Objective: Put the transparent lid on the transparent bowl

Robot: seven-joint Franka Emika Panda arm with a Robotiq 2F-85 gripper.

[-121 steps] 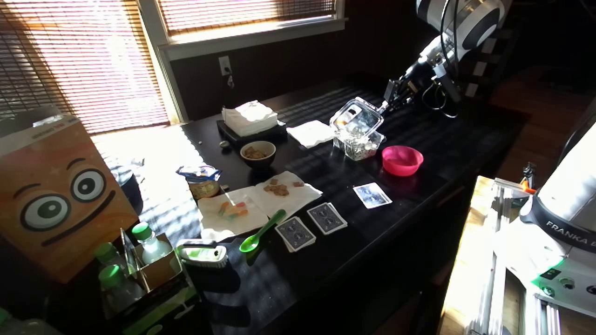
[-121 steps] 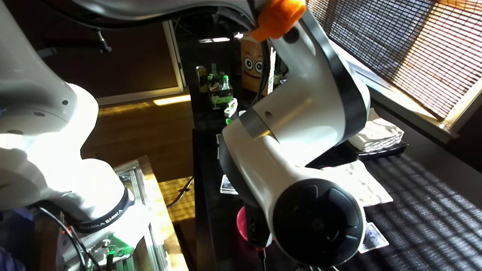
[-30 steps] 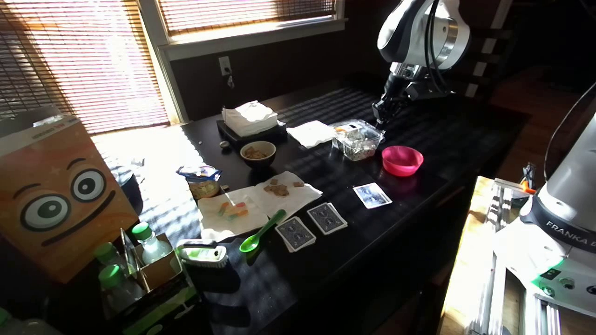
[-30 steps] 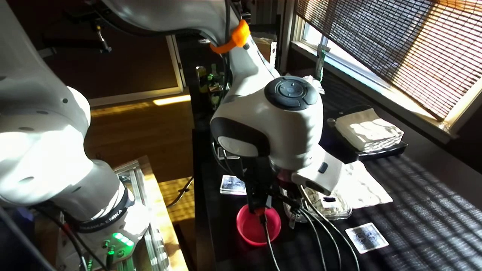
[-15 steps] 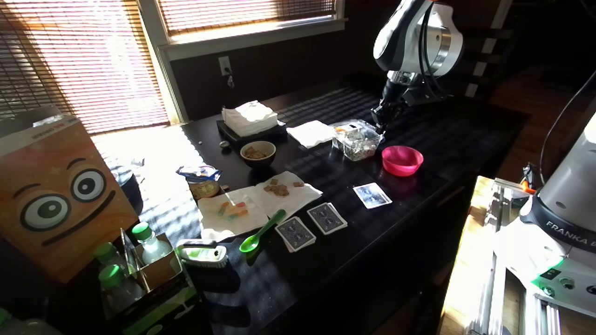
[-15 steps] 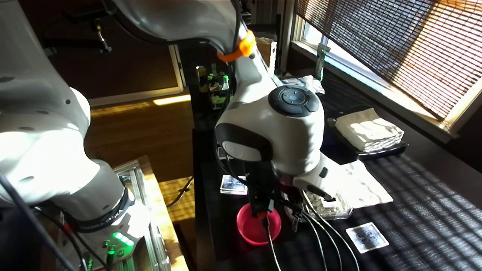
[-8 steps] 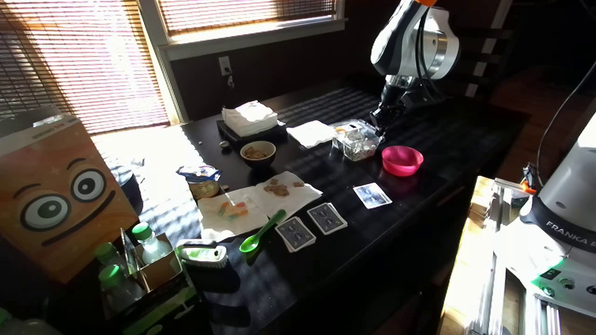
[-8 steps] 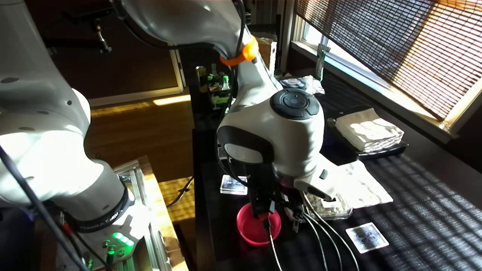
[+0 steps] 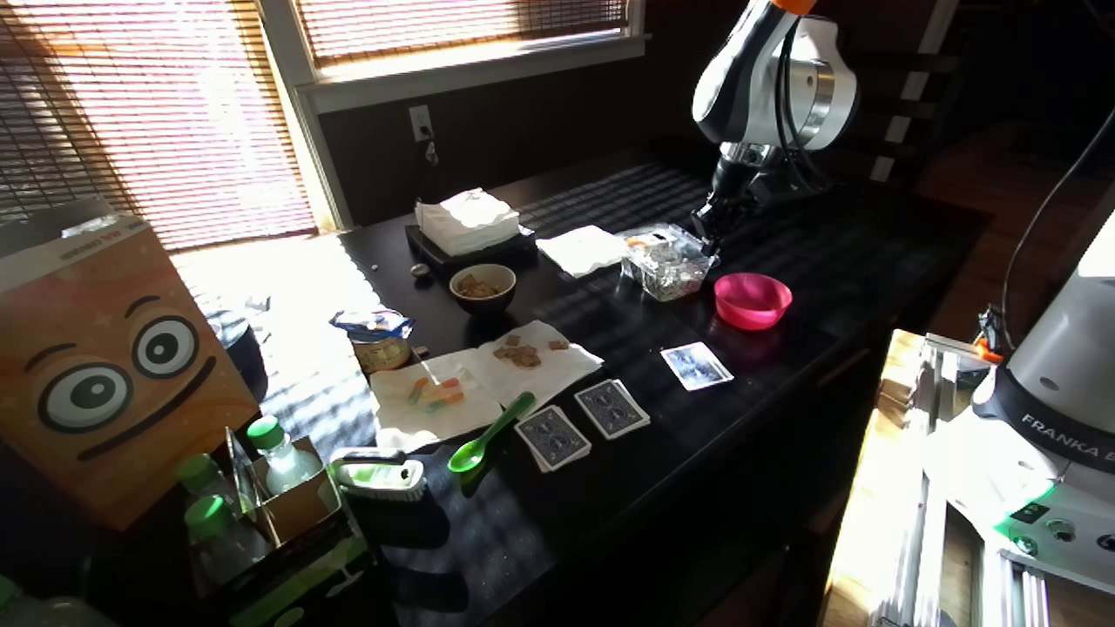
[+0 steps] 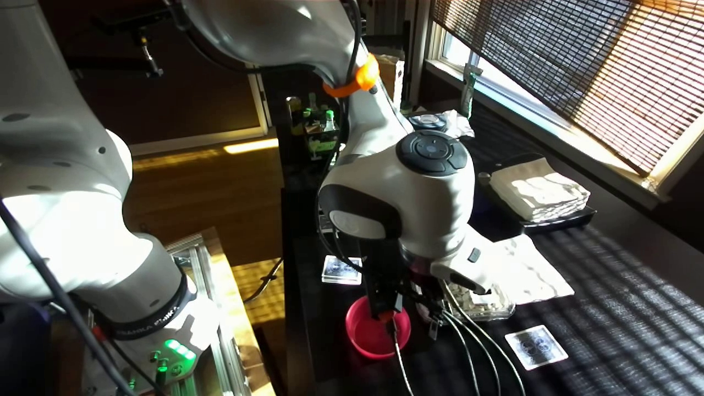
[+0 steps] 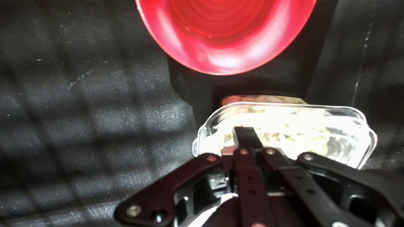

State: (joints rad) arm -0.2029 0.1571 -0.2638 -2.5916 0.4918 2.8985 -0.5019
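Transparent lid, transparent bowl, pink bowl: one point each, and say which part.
Transparent lid [image 9: 672,243], in an exterior view: its top face.
Transparent bowl [image 9: 672,284], in an exterior view: its side wall, contents showing through.
Pink bowl [image 11: 222,47], in the wrist view: its inner wall.

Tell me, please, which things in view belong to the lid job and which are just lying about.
For the job: transparent lid, transparent bowl, pincer.
Just lying about: pink bowl, green spoon, playing cards, brush, napkin stack.

In an exterior view the lid [image 9: 666,242] lies on its bowl [image 9: 676,286], between a napkin [image 9: 582,250] at left and another bowl [image 9: 753,315] at right (cards [image 9: 697,366] in front).
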